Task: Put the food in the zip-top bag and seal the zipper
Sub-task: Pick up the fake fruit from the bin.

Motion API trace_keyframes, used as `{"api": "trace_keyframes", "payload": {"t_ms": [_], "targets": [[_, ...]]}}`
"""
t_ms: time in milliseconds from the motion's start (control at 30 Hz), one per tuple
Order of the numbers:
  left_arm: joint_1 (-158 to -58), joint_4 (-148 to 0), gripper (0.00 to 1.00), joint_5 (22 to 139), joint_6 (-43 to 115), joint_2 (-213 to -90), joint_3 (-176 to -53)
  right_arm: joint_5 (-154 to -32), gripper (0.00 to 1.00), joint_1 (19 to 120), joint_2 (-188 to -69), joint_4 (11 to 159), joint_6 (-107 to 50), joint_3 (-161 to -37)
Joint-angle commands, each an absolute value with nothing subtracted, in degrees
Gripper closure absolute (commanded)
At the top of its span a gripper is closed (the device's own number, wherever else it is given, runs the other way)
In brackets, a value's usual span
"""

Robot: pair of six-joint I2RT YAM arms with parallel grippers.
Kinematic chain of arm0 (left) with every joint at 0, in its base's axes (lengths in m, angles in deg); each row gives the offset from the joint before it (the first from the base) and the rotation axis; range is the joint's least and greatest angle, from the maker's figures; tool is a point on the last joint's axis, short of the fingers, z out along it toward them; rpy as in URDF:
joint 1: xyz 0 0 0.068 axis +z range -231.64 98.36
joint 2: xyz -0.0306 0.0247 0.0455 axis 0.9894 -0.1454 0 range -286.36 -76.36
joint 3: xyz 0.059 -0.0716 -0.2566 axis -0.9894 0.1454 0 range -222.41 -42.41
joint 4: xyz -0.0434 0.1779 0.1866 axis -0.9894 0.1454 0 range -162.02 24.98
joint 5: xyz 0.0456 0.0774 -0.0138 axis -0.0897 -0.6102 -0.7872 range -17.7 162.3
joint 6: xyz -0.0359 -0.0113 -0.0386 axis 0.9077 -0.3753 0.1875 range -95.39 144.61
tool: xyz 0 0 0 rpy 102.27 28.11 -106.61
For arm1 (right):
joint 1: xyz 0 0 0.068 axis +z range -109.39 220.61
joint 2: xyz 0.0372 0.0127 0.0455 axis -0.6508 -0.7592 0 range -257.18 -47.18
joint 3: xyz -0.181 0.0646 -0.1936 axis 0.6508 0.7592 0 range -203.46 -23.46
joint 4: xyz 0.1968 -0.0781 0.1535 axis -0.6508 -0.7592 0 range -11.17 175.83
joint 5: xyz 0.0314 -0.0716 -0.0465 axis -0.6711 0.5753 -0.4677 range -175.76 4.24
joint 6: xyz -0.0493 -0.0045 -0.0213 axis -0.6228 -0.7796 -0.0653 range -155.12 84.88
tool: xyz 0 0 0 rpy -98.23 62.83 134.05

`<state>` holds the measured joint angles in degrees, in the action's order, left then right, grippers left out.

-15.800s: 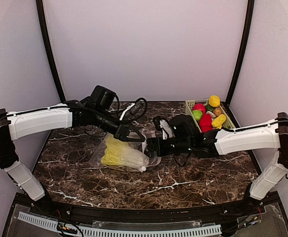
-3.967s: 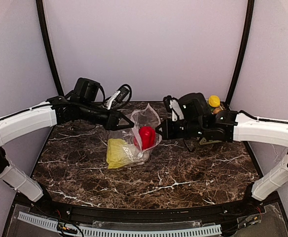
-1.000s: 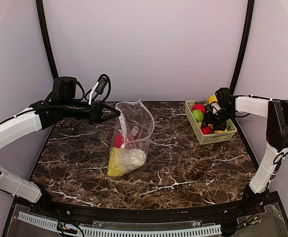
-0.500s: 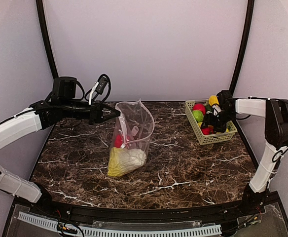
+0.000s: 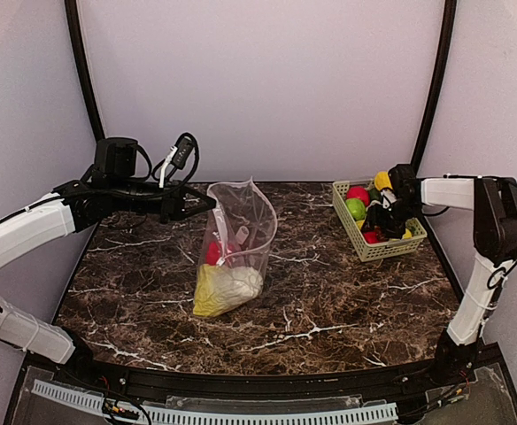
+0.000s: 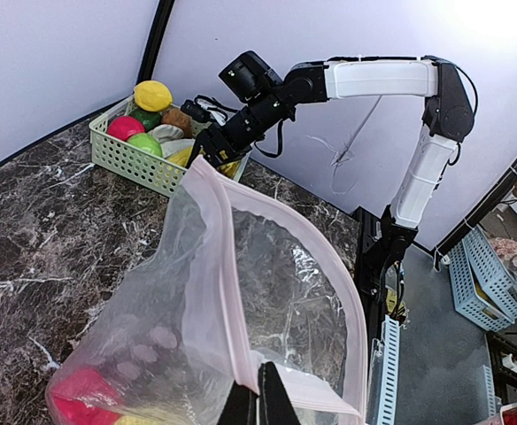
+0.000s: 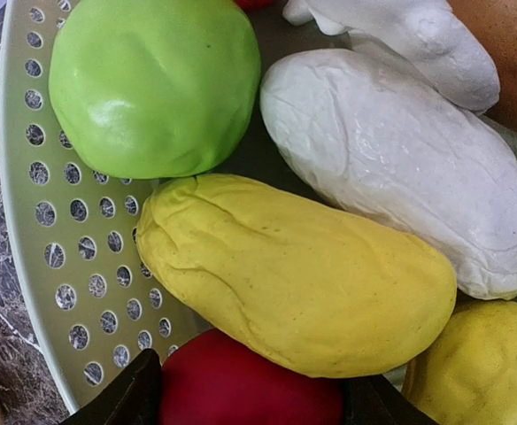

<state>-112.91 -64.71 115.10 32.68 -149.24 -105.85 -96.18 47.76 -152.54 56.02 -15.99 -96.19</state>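
Where the yellow-white leafy plastic cabbage (image 5: 226, 288) lies at its bottom, the large clear floppy zip-top bag (image 5: 241, 232) stands upright on the middle of the dark marble table (image 5: 329, 301). Our left gripper (image 6: 258, 400) is closed on its pink-white zipper strip (image 6: 226, 266). Farther right, our right gripper (image 7: 251, 398) is down in the light green mesh basket (image 5: 375, 251), one finger on each side of a red round toy (image 7: 250, 381); we cannot tell whether they grip it.

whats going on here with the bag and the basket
The left gripper pinches the rim of the zip-top bag, holding it upright and open on the table. A yellow cabbage and a red piece already lie inside. The right gripper is down in the green basket, jaws open on either side of a red food.
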Motion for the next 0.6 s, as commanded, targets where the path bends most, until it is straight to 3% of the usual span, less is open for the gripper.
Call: {"api": "trace_keyframes", "payload": {"t_ms": [0, 567], "targets": [[-112.6, -65.0, 0.99, 115.1, 32.2, -147.9, -105.3, -94.9, 0.38, 47.5, -149.1, 55.3, -15.8, -95.4], [-112.6, -65.3, 0.99, 115.2, 32.3, -147.3, -105.3, -94.2, 0.39, 47.6, -131.5, 55.0, -16.7, -94.9]]}}
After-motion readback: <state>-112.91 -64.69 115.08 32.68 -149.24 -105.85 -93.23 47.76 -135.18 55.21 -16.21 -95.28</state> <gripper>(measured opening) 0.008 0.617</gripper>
